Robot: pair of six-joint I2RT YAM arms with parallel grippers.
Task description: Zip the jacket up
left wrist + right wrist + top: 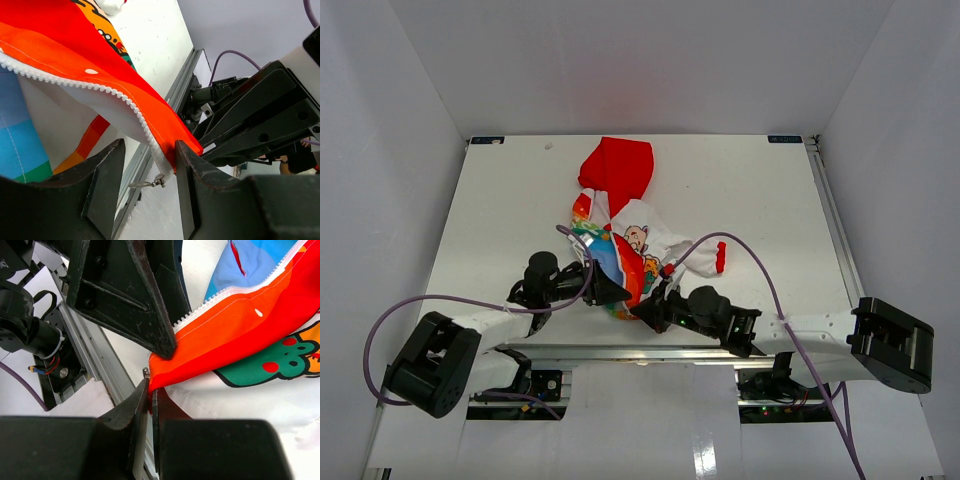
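- Presently, the jacket [620, 235] is seen bunched at the middle of the tabletop [500, 200]. Its red hood [618, 165] is turned to the far edge and its rainbow hem is drawn to the near edge, where it is met by both arms.
- The right claw [150, 387] is shown pressed together on the hem corner [165, 376] of the orange-red front panel. The corner is judged to be pinned there so that the zip line is held taut and lifted off the tabletop.
- The left claw [148, 165] is pictured spread, with one finger on each side of the same panel edge and the white zip teeth [100, 87] led down into the gap. The cloth is touched by the inner face of one finger but is not clamped.
- A small metal pull [150, 182] is seen hanging just beneath the end of the teeth, between the spread fingers. It is judged to be what the left claw has been placed to take.
- The two claws are held close together at the hem, nearly touching. This placing is judged to let the cloth be anchored by one while the slider is worked by the other.
- The teeth are seen bare along the whole visible edge, so the zipping is judged not yet begun. Whether the second row of teeth has been seated in the slider cannot be told.
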